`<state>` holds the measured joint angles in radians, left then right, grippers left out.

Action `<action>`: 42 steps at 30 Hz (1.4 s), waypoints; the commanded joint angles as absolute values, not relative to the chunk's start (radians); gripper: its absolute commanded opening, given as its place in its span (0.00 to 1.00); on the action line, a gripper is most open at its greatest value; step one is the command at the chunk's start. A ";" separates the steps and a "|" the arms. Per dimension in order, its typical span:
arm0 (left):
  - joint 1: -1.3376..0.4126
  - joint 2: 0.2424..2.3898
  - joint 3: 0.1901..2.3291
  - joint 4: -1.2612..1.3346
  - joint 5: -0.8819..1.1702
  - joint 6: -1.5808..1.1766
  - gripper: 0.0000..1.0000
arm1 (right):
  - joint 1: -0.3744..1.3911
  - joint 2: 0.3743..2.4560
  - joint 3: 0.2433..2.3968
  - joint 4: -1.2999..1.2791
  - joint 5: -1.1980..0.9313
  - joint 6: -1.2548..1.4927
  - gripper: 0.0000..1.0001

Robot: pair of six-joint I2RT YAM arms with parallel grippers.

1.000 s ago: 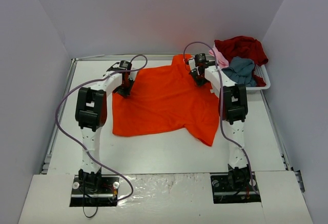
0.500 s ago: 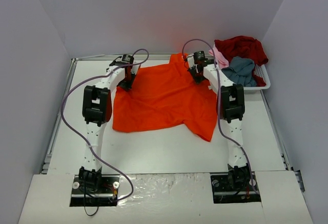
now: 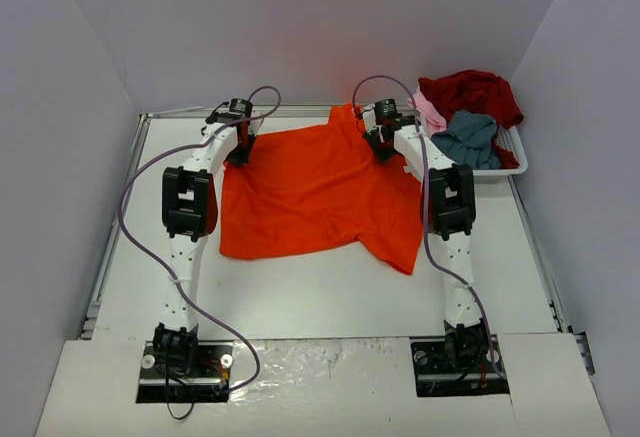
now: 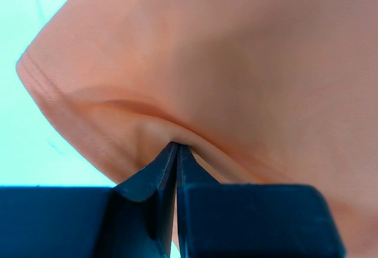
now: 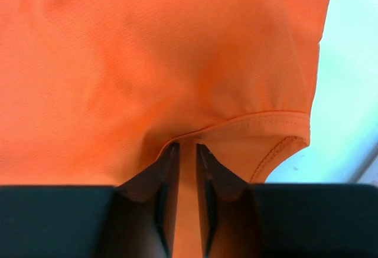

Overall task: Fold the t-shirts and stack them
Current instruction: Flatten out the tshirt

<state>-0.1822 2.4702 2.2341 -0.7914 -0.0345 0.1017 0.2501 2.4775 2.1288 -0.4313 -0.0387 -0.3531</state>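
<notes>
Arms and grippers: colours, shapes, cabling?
Both the left arm and right arm have white links, black boxy joint housings and black bases. A purple-grey cable loops from base to wrist on each. The left gripper and right gripper have dark wedge-shaped fingers tapering to thin tips.

A robotics lab test cell is indicated. A white desk (image 3: pixel 320 297) is closed in on three sides by plain pale walls (image 3: pixel 320 27). Two white-and-black arms, the left arm (image 3: pixel 185 202) and the right arm (image 3: pixel 450 202), are bolted to black base plates (image 3: pixel 185 369) at the near edge, and purple cables (image 3: pixel 122 219) are left looping in the open. An orange-red t-shirt (image 3: pixel 310 197) is laid out on the desk, and other t-shirts (image 3: pixel 470 92) are heaped in a white basket (image 3: pixel 516 147) at the far right corner.
</notes>
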 commanded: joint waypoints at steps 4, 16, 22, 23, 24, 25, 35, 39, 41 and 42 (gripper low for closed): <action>-0.175 2.387 2.247 -0.815 -0.077 0.113 0.02 | 0.265 2.332 2.106 -0.489 -0.049 -0.330 0.25; -0.193 2.128 2.008 -0.738 0.029 0.097 0.02 | 0.279 1.991 1.905 -0.491 -0.026 -0.341 0.35; -0.196 2.253 2.088 -0.756 0.028 0.112 0.03 | 0.279 1.937 1.809 -0.491 -0.046 -0.345 0.25; -0.196 2.270 2.117 -0.747 0.028 0.106 0.02 | 0.279 1.936 1.784 -0.491 -0.048 -0.348 0.13; -0.196 2.301 2.128 -0.726 0.031 0.103 0.02 | 0.279 1.933 1.772 -0.491 -0.046 -0.351 0.07; -0.196 2.312 2.137 -0.712 0.032 0.100 0.02 | 0.279 1.930 1.760 -0.489 -0.045 -0.357 0.01; -0.202 2.514 2.430 -0.787 0.012 0.086 0.02 | 0.275 1.948 1.669 -0.489 -0.046 -0.371 0.00; -0.202 2.534 2.422 -0.813 -0.023 0.091 0.02 | 0.273 1.956 1.670 -0.491 -0.045 -0.374 0.00; -0.202 2.534 2.410 -0.834 -0.032 0.095 0.02 | 0.273 1.957 1.674 -0.492 -0.034 -0.377 0.00; -0.202 2.536 2.405 -0.850 -0.038 0.094 0.02 | 0.273 1.957 1.675 -0.492 -0.031 -0.379 0.00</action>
